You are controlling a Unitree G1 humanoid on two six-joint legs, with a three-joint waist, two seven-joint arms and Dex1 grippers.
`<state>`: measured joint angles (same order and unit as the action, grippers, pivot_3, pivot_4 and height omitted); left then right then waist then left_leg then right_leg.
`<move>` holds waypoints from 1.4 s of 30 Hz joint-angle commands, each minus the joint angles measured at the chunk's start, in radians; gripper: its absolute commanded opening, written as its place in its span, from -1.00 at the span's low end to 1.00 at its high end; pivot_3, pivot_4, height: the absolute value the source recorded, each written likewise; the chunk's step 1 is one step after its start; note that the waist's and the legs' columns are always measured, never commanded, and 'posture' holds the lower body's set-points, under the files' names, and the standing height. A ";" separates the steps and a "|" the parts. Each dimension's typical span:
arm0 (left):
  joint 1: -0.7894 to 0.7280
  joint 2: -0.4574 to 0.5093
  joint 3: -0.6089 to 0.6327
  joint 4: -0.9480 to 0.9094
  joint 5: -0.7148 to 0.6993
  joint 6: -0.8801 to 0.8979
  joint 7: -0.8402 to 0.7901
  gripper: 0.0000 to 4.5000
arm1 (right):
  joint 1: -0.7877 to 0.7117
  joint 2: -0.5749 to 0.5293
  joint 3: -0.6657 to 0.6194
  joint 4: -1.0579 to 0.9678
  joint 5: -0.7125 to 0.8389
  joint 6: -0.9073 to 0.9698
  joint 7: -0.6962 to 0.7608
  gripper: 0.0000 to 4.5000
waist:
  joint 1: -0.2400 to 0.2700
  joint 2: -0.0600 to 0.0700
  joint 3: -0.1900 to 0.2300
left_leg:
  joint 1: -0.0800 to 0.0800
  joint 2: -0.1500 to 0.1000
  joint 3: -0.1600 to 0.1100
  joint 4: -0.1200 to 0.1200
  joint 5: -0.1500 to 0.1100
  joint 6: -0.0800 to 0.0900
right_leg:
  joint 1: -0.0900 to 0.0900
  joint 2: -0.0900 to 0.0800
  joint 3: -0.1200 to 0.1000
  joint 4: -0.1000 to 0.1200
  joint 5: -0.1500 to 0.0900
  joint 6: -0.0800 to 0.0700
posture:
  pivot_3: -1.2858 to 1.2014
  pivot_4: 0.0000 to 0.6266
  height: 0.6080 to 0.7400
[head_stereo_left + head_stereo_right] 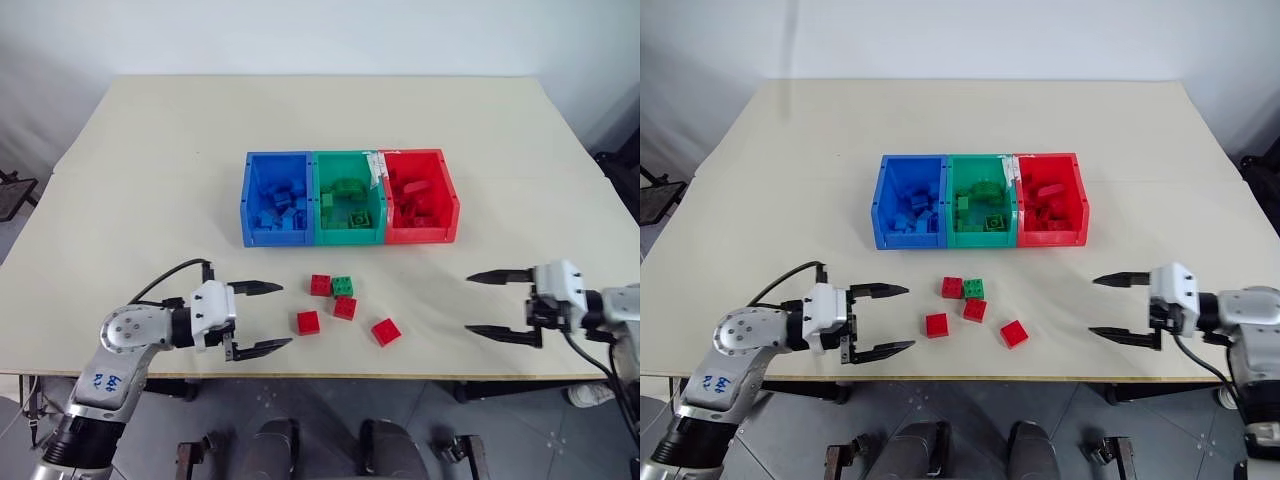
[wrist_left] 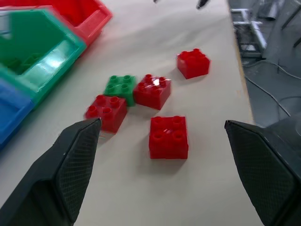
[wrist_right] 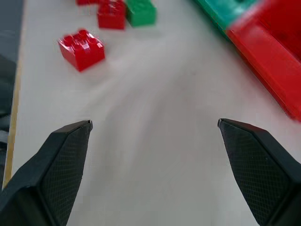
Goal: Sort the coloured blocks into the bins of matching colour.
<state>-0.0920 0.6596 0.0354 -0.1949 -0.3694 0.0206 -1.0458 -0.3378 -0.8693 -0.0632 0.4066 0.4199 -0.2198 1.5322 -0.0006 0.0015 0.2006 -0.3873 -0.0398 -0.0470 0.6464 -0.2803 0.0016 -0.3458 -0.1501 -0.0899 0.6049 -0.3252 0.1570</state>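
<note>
1. Beige table (image 1: 150, 180), filling most of the frame; grey floor along the bottom edge.
2. Bins, joined in a row at centre frame: blue bin (image 1: 250, 205) left, green bin (image 1: 318, 205) middle, red bin (image 1: 452, 200) right; each holding bricks of its own colour.
3. Loose blocks, below the bins, centre: green block (image 1: 343, 286) touching a red block (image 1: 320, 285) on its left; three more red blocks (image 1: 345, 308) (image 1: 308, 322) (image 1: 386, 331) just beneath.
4. Left gripper (image 1: 268, 317), lower left, fingers wide apart, empty, pointing toward the blocks.
5. Right gripper (image 1: 485, 302), lower right, fingers wide apart, empty, well apart from the blocks.
</note>
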 commanded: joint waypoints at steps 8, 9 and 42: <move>0.213 0.090 0.175 -0.073 -0.057 0.007 -0.018 0.99 | -0.184 0.079 0.407 -0.002 0.026 -0.009 0.082 1.00 | 0.005 0.000 0.000 | -0.001 0.001 0.000 0.001 -0.003 0.002 | -0.004 0.000 0.008 -0.001 0.000 0.000 | 0.03 -0.52 1.00; 0.227 0.089 0.179 -0.086 -0.058 0.007 -0.015 0.99 | -0.192 0.084 0.430 0.008 0.024 -0.019 0.082 1.00 | 0.008 0.000 0.000 | -0.001 0.001 0.000 0.001 -0.004 0.002 | -0.006 0.000 0.009 -0.001 0.000 0.000 | 0.03 -0.52 1.00; 0.003 -0.036 0.159 -0.223 -0.121 0.257 0.301 1.00 | -0.510 0.328 0.000 0.316 -0.088 0.090 -0.644 0.25 | -0.002 0.000 0.000 | -0.004 0.002 0.009 0.001 -0.004 0.001 | -0.016 0.003 0.016 0.007 0.001 -0.001 | 0.03 -0.52 1.00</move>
<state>-0.0835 0.6106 0.1879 -0.4138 -0.4860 0.2865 -0.7316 -0.8280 -0.5419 -0.0485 0.7123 0.3491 -0.1092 0.8907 -0.0027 0.0013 0.2006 -0.3916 -0.0375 -0.0379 0.6469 -0.2845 0.0023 -0.3618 -0.1476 -0.0739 0.6118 -0.3244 0.1556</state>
